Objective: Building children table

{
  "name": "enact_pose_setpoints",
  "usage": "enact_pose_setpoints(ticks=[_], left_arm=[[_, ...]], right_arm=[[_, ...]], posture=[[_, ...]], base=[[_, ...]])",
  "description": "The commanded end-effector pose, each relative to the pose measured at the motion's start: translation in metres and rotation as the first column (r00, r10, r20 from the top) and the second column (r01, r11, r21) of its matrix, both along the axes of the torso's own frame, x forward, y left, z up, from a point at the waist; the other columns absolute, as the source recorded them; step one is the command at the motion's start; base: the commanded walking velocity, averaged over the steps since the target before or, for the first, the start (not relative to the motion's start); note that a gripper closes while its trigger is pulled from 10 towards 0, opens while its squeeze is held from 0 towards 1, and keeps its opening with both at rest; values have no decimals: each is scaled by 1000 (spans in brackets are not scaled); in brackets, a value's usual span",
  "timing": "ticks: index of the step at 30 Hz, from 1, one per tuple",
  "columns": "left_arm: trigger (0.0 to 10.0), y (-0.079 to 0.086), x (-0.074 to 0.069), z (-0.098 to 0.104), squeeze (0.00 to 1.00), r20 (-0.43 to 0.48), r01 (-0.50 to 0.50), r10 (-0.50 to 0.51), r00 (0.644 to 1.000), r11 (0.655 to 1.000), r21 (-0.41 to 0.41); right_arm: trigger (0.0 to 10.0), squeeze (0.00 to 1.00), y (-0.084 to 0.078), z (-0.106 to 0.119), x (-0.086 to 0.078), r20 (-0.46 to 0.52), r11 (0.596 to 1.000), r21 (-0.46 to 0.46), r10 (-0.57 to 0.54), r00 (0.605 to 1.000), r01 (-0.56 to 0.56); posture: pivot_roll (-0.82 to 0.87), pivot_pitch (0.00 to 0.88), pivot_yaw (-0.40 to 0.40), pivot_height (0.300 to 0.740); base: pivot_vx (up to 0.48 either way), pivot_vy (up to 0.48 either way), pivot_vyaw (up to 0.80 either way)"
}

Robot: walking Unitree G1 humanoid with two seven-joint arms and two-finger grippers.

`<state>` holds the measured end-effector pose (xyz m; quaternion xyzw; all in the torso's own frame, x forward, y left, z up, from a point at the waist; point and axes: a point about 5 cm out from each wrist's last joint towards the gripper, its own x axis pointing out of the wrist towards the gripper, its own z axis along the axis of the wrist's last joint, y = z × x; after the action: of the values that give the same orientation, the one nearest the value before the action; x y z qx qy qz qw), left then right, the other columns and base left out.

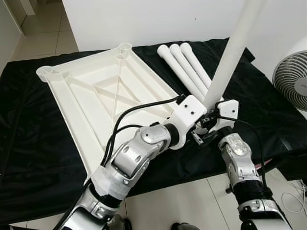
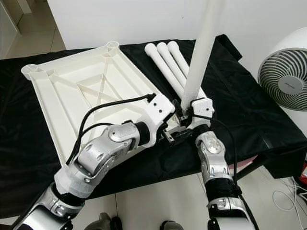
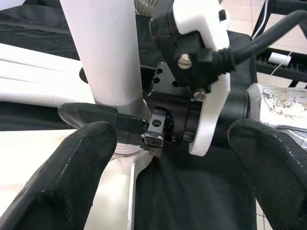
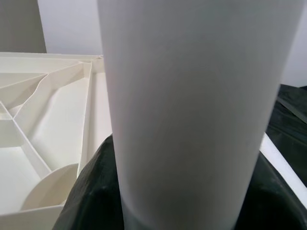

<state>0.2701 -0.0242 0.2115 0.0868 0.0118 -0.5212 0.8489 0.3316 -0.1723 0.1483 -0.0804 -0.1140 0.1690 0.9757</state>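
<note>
A white plastic tabletop (image 1: 96, 91) lies upside down on a black cloth. Three white table legs (image 1: 184, 67) lie side by side to the right of it. A fourth leg (image 1: 230, 52) stands upright and slightly tilted, its lower end at the tabletop's near right corner. My right gripper (image 1: 208, 109) is shut on this leg near its base, and the black fingers (image 4: 91, 191) hug the tube (image 4: 192, 110). My left gripper (image 1: 201, 135) hovers just beside the right one, open. Its fingers (image 3: 72, 167) are spread wide and hold nothing, short of the leg (image 3: 105, 52).
The black cloth (image 1: 29, 134) covers a low platform whose front edge runs beneath my arms. A white fan (image 1: 292, 74) stands at the right. Pale floor tiles (image 1: 192, 201) lie below, with thin cables (image 1: 297, 196) at the lower right.
</note>
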Motion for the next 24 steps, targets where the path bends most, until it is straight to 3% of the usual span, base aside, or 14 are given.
enact_pose_setpoints(ticks=[1, 6, 8, 9, 13, 24], left_arm=[[10000, 2, -1, 1, 0, 3, -10, 10, 1000, 1000, 2], [10000, 2, -2, 0, 0, 1, -8, 8, 1000, 1000, 2], [10000, 2, -2, 0, 0, 1, -7, 7, 1000, 1000, 2], [10000, 2, -2, 1, 0, 0, -6, 6, 1000, 1000, 2], [10000, 1, -3, 1, 0, -1, -1, 1, 1000, 1000, 2], [10000, 1, -4, 1, 0, -3, 5, -5, 1000, 1000, 1]], right_arm=[[10000, 0, 1, -41, -10, -185, 1000, -1, 10, 983, -10], [10000, 0, -3, -44, -11, -204, 999, 31, -6, 979, 13], [10000, 0, -4, -45, -12, -197, 1000, 11, -11, 980, 13], [10000, 0, 0, -44, -15, -163, 997, -69, 22, 986, -34], [10000, 0, 3, -48, -18, -170, 995, -84, 36, 985, -50], [10000, 0, -13, -53, -11, -261, 990, 110, -60, 963, 92]], posture=[[-97, 122, 57, 740], [-98, 125, 61, 740], [-100, 126, 63, 740], [-100, 126, 63, 740], [-100, 126, 63, 740], [-103, 127, 67, 740]], base=[[0, 0, 0], [0, 0, 0], [0, 0, 0], [0, 0, 0], [0, 0, 0], [0, 0, 0]])
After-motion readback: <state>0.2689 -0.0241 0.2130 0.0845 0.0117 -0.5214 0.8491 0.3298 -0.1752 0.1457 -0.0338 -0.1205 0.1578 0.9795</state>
